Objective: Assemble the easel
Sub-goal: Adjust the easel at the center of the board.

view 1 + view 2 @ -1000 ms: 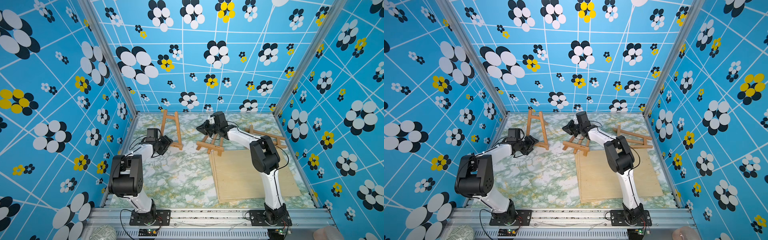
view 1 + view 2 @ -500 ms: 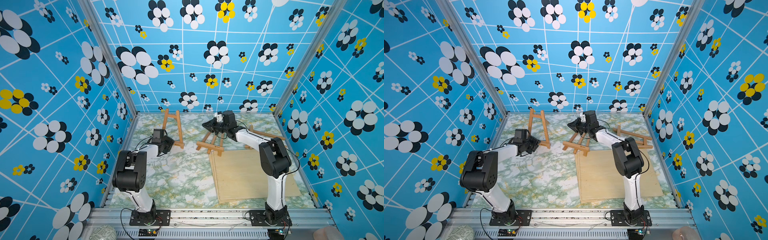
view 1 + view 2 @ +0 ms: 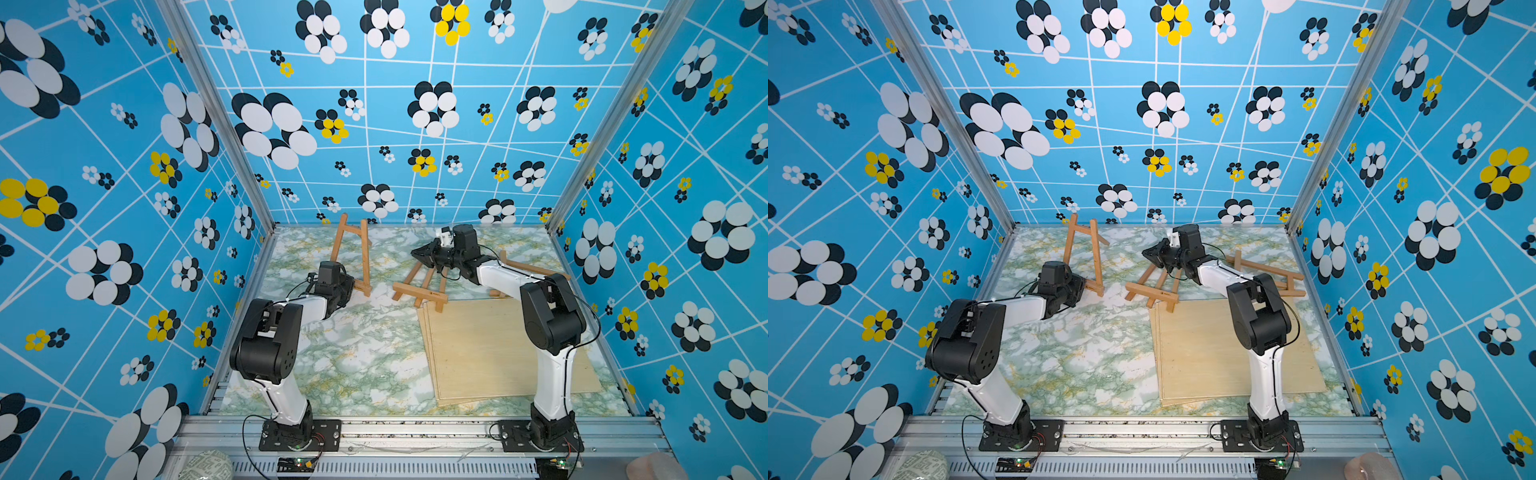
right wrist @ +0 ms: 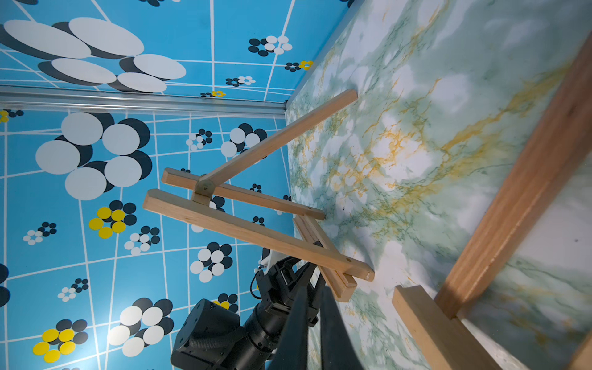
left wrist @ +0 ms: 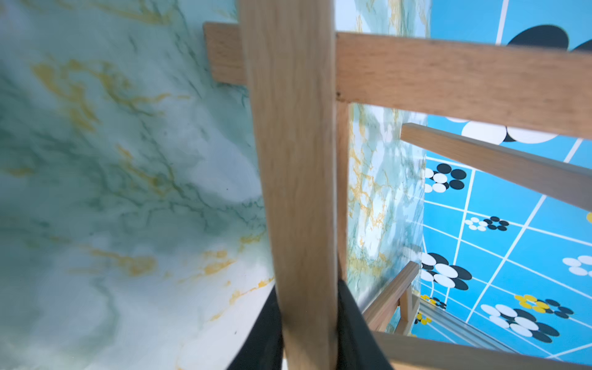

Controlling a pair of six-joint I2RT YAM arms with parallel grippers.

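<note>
Nearest you, on the right of the counter [image 3: 353, 361], a few thin wooden boards [image 3: 498, 353] lie flat in a slightly fanned stack. At their far left corner you see a flat easel [image 3: 419, 291] lying on the counter, with one foot reaching over that corner.

About level with it on the left, your left pincer [image 3: 348, 287] is clenched on the bottom end of the upright easel [image 3: 365, 257]. In the left wrist view, a wooden bar runs between the black fingers [image 5: 262, 326], which press it from both sides. That easel stands on the far left of the counter with its back leg propped out toward the far wall.

Farther back, near the middle, your right pincer [image 3: 419, 254] sits over the far end of the flat easel. Its jaws are clenched with nothing between them, as the right wrist view shows. You cannot tell from the top views whether it touches the wood.

On the far right, a third easel [image 3: 528, 268] lies flat behind the right arm.
</note>
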